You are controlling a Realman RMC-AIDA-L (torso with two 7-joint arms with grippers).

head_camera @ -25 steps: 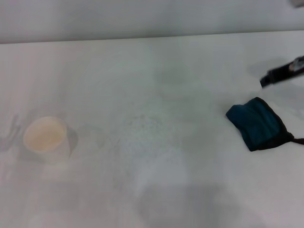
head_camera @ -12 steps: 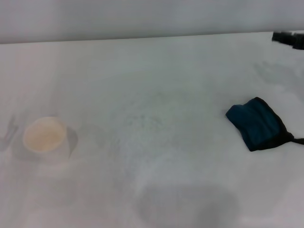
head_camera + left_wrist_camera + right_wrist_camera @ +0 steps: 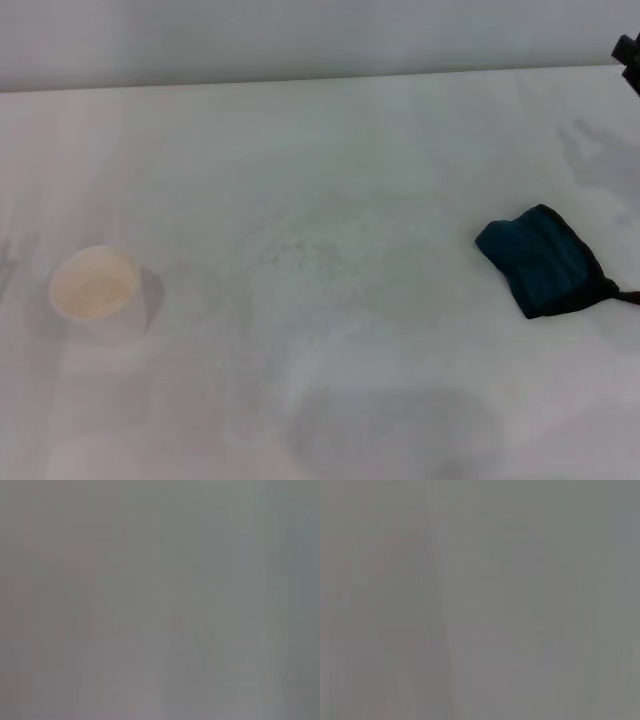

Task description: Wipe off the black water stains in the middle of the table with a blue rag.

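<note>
Whether either gripper's jaws are open or closed cannot be told: only a dark tip of the right gripper [image 3: 629, 50] shows at the far right edge, well apart from the blue rag [image 3: 541, 261]. That rag lies folded on the table [image 3: 320, 150], right side, with a paper cup [image 3: 97, 288] far left; no dark stain shows mid-table.

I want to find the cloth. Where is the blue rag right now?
In the head view, the blue rag lies flat on the white table, on the robot's right side, far across from the paper cup on the left.

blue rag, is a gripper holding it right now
No, the blue rag lies alone on the table, and only a sliver of the right gripper shows at the far edge, well apart from it.
</note>
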